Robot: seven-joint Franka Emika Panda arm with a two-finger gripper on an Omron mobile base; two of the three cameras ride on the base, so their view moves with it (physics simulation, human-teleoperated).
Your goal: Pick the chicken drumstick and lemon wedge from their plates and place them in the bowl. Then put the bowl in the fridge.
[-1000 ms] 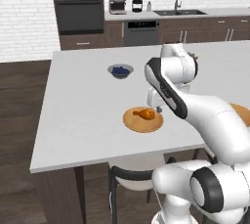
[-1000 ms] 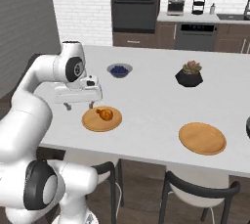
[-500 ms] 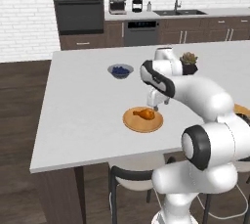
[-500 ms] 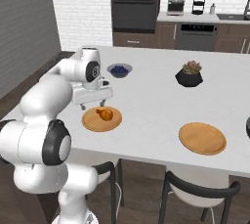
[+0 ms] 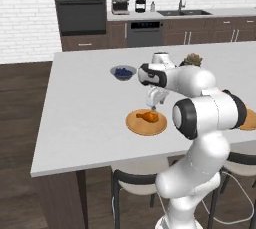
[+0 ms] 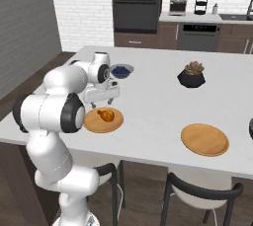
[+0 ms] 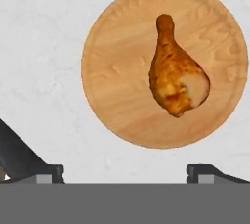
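- We take the plate [image 6: 103, 121] with the chicken drumstick [image 6: 105, 115] on it as our landmark; it sits near the front edge of the counter [image 6: 148, 96].
- On it, the drumstick lies right of centre in the hand view [image 7: 175, 75].
- Behind this plate we see the bowl of berries [image 6: 121, 70].
- The gripper [image 6: 105, 102] hangs just above the plate's rear edge.
- To its right, well apart, lies the second plate [image 6: 204, 139].
- Behind that second plate, right of the berries, stands the potted succulent [image 6: 191, 74].
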